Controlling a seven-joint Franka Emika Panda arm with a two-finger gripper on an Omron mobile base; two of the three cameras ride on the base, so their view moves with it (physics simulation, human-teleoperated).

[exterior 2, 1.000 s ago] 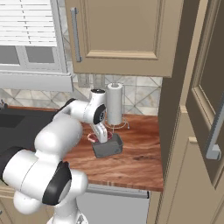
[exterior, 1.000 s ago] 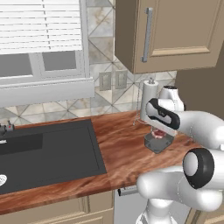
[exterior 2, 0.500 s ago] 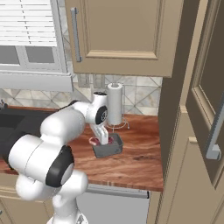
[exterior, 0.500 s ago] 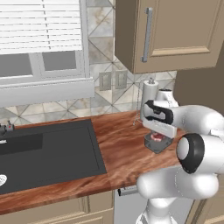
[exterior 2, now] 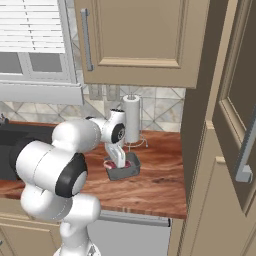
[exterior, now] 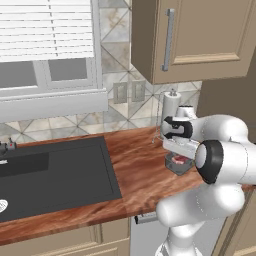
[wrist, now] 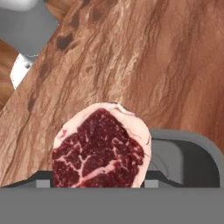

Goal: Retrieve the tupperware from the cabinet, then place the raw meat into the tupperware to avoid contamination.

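The tupperware [exterior 2: 123, 170] sits on the worktop [exterior 2: 160, 180] by the paper towel roll [exterior 2: 131, 120]. The end effector [exterior 2: 117, 161] hangs just over it; the meat [wrist: 101, 148] shows at its tips, though I cannot tell its grip. Placing is underway; next, probably release and lift clear.

Wood-grain countertop [exterior: 135, 165] w/ black sink [exterior: 50, 177] set into its left part. Dark grey tupperware [exterior 2: 124, 170] sits on the right part, approx. mid-depth. White paper towel roll [exterior 2: 131, 119] on a wire stand at the back edge, just behind tupperware.
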